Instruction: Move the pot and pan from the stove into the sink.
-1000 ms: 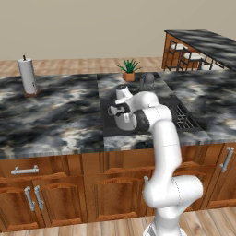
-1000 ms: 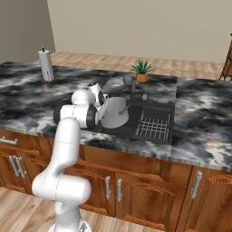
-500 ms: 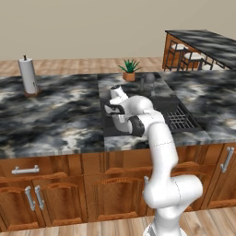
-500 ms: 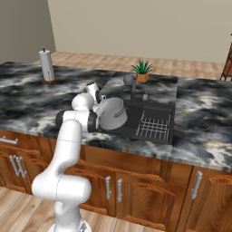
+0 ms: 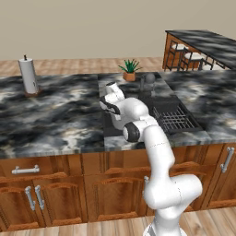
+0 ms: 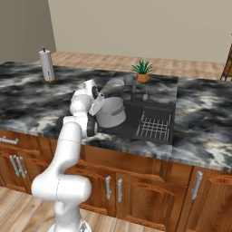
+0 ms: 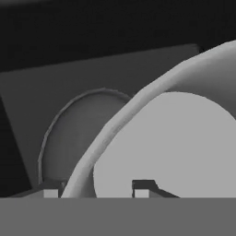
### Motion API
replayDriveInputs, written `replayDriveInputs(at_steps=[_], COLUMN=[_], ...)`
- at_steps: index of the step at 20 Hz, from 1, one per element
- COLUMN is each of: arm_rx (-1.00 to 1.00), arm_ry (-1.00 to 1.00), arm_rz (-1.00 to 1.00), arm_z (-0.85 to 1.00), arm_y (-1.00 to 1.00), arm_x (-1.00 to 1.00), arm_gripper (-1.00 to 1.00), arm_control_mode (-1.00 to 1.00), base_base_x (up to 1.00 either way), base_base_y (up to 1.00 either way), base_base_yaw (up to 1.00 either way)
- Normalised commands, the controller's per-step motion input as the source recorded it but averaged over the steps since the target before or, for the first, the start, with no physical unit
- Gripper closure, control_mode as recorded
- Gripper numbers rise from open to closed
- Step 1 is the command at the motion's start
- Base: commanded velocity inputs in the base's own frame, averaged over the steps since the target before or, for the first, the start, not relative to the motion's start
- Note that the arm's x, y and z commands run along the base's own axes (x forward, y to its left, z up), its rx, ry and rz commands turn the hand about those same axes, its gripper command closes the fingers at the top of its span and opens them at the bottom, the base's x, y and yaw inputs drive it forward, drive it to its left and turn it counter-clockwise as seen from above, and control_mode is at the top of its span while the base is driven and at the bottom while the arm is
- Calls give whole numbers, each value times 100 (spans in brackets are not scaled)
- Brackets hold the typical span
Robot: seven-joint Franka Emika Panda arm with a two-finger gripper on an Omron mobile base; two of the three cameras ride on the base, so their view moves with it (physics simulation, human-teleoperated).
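Over the sink point(image 6: 136, 118), the gripper point(image 7: 97, 186) sits farther left than a second ago, and the forearm has folded down toward the table point(image 6: 27, 97). Its fingers point(image 7: 143, 188) stand apart with the pot's rim point(image 7: 120, 124) running between them; whether they touch the metal I cannot tell, though the grip looks let go. The pot itself has shifted slightly left; it lies in the sink's left part, tipped over on its side.

Beside the pot, toward the sink's right part, the wire rack point(image 6: 154, 127) sits in the basin. In the hand view a round dark pan point(image 7: 76, 138) lies on the sink floor just behind the pot's rim.

Behind the sink, a small plant point(image 6: 143, 71) stands at the back edge of the table, with the faucet point(image 6: 130, 81) just left of it. Well left of the sink, a paper-towel roll point(image 6: 45, 65) stands upright, with bare marbled surface between it and the basin.
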Motion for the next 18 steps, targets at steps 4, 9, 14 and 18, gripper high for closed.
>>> replayDriveInputs(at_steps=[4,9,14,18], arm_rx=[0,1,1,0], arm_ry=[0,0,0,-1], arm_rz=[-12,-12,-12,-9], arm_z=[66,79,67,52], arm_y=[0,-2,-8,-9], arm_x=[0,-16,-56,-87], arm_gripper=[-100,-100,-100,-100], arm_control_mode=[-100,-100,-100,-100], base_base_x=[0,0,0,0], base_base_y=[0,0,0,0], base_base_yaw=[0,0,0,0])
